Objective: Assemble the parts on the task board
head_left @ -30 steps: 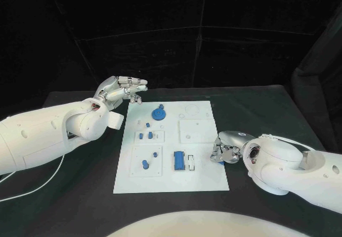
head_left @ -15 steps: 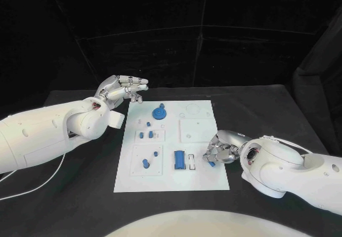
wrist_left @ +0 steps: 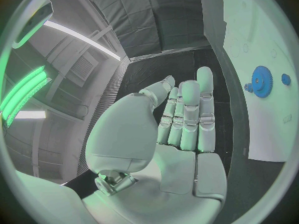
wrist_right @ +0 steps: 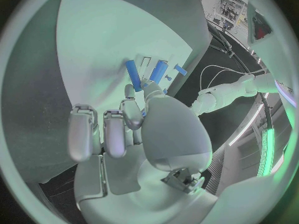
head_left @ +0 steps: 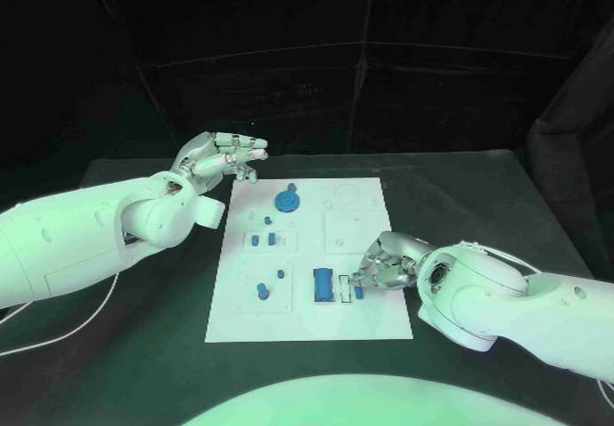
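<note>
From the head camera you see the task board [head_left: 365,319] lying flat in the middle of the black table [head_left: 486,191], a white plate with shallow recesses. On it sit a blue gear [head_left: 287,202] near the far end, several small blue pegs [head_left: 263,240] in the middle rows, and a long blue block [head_left: 321,285] near the front. Your right hand [head_left: 380,266] is over the board's right front part, fingers bent down just beside the block. A small blue piece [head_left: 359,290] shows at its fingertips, but you cannot tell whether it is pinched or only lying under them. Your left hand [head_left: 220,157] hangs above the table past the board's far left corner, fingers held out nearly straight and nothing visible between them.

From the left wrist, the left hand [wrist_left: 181,129] shows its fingers lying side by side, holding nothing; the gear [wrist_left: 261,81] appears on the board [wrist_left: 274,30] beyond.

From the right wrist, the right hand [wrist_right: 134,129] has its thumb and one finger reaching to the block [wrist_right: 132,72] and a second blue bar [wrist_right: 158,70]; the contact itself is hidden behind the thumb.
</note>
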